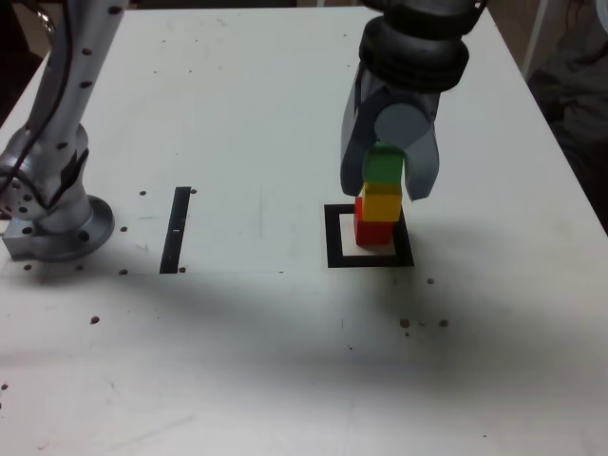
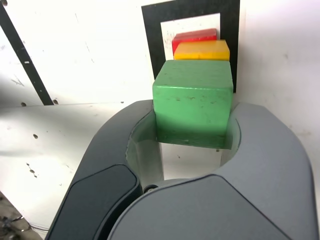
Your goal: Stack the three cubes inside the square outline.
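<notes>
Exterior view shows 3 cubes in 1 column over the white surface (image 1: pixel 237 361): the red cube (image 1: pixel 372 231) at the bottom, the yellow cube (image 1: pixel 383 201) on it, and the green cube (image 1: pixel 384 167) held just above them. The red cube sits inside the square outline (image 1: pixel 333 237), on its white centre, towards the exterior view's right side of the frame. The yellow cube is shifted slightly to the exterior view's right of the red one, so the column is not perfectly flush.

The hand (image 1: pixel 388 176) hangs down over the pile from above, its 2 grey jaws flanking the green cube on either side. Wrist view has the green cube (image 2: pixel 193 102) filling the gap between the jaws of the hand (image 2: pixel 192 127), with both inner faces pressed against its sides, so the hand is clamped on that cube. Beyond it the yellow cube (image 2: pixel 202 50) and a sliver of the red cube (image 2: pixel 194 36) show in a line, with the square outline (image 2: pixel 150 35) around them.

A straight black strip (image 1: pixel 176 230) lies on the surface well apart from the pile, to the exterior view's left. Further to that side stands the arm's round grey base (image 1: pixel 57 228), with the arm (image 1: pixel 71 76) rising from it. Small dark specks dot the surface.
</notes>
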Controlling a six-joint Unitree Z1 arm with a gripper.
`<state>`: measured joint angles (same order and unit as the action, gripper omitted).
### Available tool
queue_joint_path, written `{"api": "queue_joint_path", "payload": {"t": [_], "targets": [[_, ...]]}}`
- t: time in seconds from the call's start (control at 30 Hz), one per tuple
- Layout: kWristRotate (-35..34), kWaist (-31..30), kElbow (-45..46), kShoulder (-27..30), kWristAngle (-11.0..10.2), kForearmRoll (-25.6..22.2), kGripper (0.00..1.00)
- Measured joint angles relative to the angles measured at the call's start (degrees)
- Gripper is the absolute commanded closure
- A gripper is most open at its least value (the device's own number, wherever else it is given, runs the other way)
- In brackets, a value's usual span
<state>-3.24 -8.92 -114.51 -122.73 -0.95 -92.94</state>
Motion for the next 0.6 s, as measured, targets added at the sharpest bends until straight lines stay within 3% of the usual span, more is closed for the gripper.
{"api": "queue_joint_path", "payload": {"t": [0.13, 0.2, 0.37, 0.43, 0.6], "targets": [[0.4, 0.2, 0.0, -0.4, 0.2, 0.0, 0.80], [0.5, 0.4, 0.0, -0.8, 0.2, 0.1, 0.72], [1.2, 0.5, 0.0, -1.0, 0.3, 0.5, 0.16], [1.4, 0.6, 0.0, -1.0, 0.4, 0.6, 0.02], [1.5, 0.6, 0.0, -1.1, 0.5, 0.7, 0.00]]}}
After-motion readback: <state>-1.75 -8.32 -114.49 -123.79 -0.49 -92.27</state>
